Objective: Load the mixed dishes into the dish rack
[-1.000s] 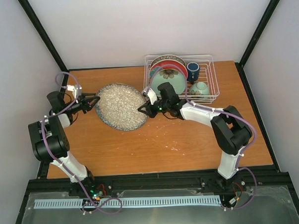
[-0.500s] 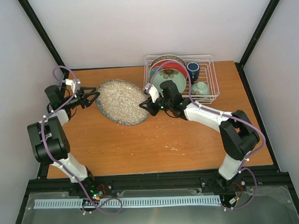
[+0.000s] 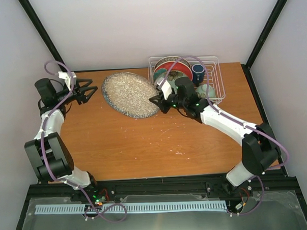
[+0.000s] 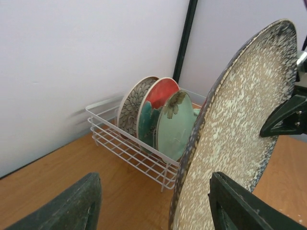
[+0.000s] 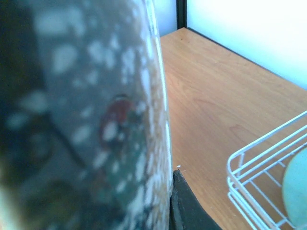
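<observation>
The large speckled grey plate (image 3: pixel 129 94) hangs tilted on edge left of the white dish rack (image 3: pixel 211 61). My right gripper (image 3: pixel 158 102) is shut on its right rim; in the right wrist view the plate (image 5: pixel 96 120) fills the left side, with one dark finger (image 5: pixel 184 203) pressed against it. My left gripper (image 3: pixel 90 93) is open, a little left of the plate and not touching it; from the left wrist its fingers (image 4: pixel 240 206) stand wide before the plate's rim (image 4: pixel 240 129). In the rack stand the petal-patterned plate (image 4: pixel 132 105), red-rimmed teal plate (image 4: pixel 160 93) and pale green plate (image 4: pixel 175 127), plus a dark blue mug (image 3: pixel 198 71) and small bowl (image 3: pixel 206 91).
Bare wooden tabletop (image 3: pixel 144 146) lies in front of the plate and rack. The rack's near-left corner (image 5: pixel 254 167) is close to my right gripper. Black frame posts (image 3: pixel 43 38) and white walls close in the back and sides.
My left gripper opened, let go of the speckled plate and rose. My right gripper carried the plate farther back and right, toward the rack.
</observation>
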You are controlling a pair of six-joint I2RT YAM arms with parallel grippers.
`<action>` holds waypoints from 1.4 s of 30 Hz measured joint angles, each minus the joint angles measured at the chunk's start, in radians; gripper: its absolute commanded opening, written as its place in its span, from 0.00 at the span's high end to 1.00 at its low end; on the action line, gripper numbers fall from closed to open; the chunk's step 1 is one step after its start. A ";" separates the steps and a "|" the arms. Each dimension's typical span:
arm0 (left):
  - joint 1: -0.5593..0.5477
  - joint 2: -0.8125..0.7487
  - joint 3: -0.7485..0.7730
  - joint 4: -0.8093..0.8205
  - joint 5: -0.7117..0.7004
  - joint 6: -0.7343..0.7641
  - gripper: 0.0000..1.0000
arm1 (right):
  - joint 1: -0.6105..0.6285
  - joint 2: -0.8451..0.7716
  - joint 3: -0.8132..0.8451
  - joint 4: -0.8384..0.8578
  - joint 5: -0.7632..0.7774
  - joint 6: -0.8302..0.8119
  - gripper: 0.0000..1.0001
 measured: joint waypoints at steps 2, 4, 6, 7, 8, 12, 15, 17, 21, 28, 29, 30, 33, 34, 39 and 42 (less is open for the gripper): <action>0.000 -0.024 0.003 -0.014 -0.037 0.013 0.38 | -0.013 -0.019 0.002 -0.014 0.004 -0.019 0.97; 0.000 -0.043 0.003 -0.021 -0.077 0.022 0.38 | -0.031 -0.034 0.010 -0.029 0.011 -0.046 0.97; 0.000 -0.057 0.003 -0.031 -0.114 0.034 0.38 | -0.051 -0.041 0.028 -0.051 0.018 -0.071 0.97; 0.000 -0.061 0.003 -0.038 -0.132 0.043 0.38 | -0.064 -0.044 0.035 -0.061 0.021 -0.085 0.97; 0.000 -0.061 0.004 -0.047 -0.146 0.052 0.39 | -0.080 -0.049 0.042 -0.068 0.024 -0.099 0.97; 0.000 -0.042 0.005 -0.071 -0.182 0.072 0.39 | -0.137 -0.074 0.063 -0.094 0.039 -0.148 0.97; 0.000 -0.013 0.006 -0.078 -0.198 0.076 0.40 | -0.175 -0.097 0.084 -0.122 0.061 -0.195 0.97; 0.000 0.004 0.007 -0.078 -0.200 0.076 0.41 | -0.190 -0.113 0.093 -0.130 0.080 -0.230 0.97; 0.000 0.043 0.023 -0.078 -0.200 0.075 0.42 | -0.212 -0.131 0.125 -0.159 0.105 -0.309 0.97; 0.000 0.103 0.044 -0.077 -0.200 0.075 0.43 | -0.237 -0.134 0.178 -0.227 0.148 -0.452 0.97; 0.000 0.111 0.047 -0.077 -0.200 0.075 0.43 | -0.241 -0.133 0.189 -0.245 0.156 -0.473 0.97; 0.000 0.117 0.050 -0.077 -0.200 0.075 0.43 | -0.247 -0.133 0.198 -0.256 0.162 -0.494 0.97; 0.000 0.133 0.056 -0.077 -0.200 0.075 0.43 | -0.263 -0.132 0.223 -0.291 0.177 -0.547 0.97; 0.000 0.137 0.058 -0.077 -0.200 0.075 0.44 | -0.272 -0.132 0.232 -0.304 0.177 -0.568 0.97; 0.000 0.170 0.086 -0.077 -0.196 0.074 0.46 | -0.309 -0.132 0.267 -0.359 0.174 -0.634 0.97; 0.000 0.193 0.100 -0.077 -0.192 0.070 0.47 | -0.323 -0.132 0.283 -0.396 0.157 -0.668 0.97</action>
